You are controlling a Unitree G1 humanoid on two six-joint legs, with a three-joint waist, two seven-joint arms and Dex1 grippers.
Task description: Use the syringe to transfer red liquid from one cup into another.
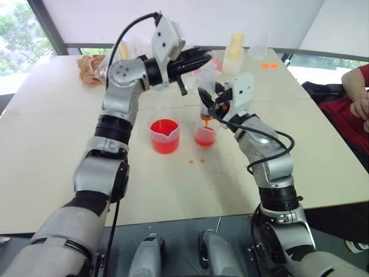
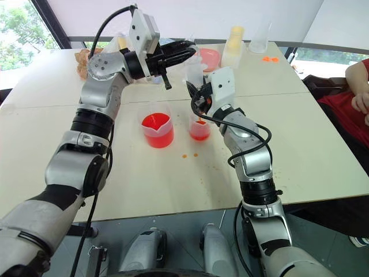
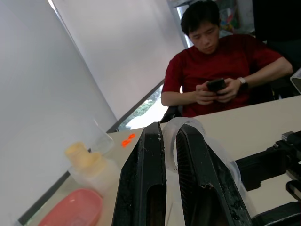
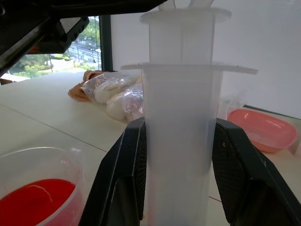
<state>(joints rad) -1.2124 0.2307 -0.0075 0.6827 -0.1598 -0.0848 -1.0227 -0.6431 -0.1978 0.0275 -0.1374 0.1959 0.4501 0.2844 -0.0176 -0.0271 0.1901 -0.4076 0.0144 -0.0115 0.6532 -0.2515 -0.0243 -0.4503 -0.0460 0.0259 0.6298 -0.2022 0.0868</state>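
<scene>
Syringe (image 4: 181,141) clamped upright by right gripper (image 4: 178,188) over smaller cup (image 2: 199,130); left gripper (image 3: 171,188) pinches plunger top to dispense.

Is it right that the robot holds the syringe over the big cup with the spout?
Not quite. The right tool holds the syringe over the small cup, not the big spouted cup beside it. The left eye view shows this.

Pale tabletop (image 1: 69,150) with seams, spanning most of the room's near side. White blinds (image 1: 190,20) across the far wall, dark window frames (image 1: 49,26) beside them, green trees and daylight at far left. Grey floor (image 2: 184,231) near. Person in red (image 3: 221,70) seated at right.
</scene>
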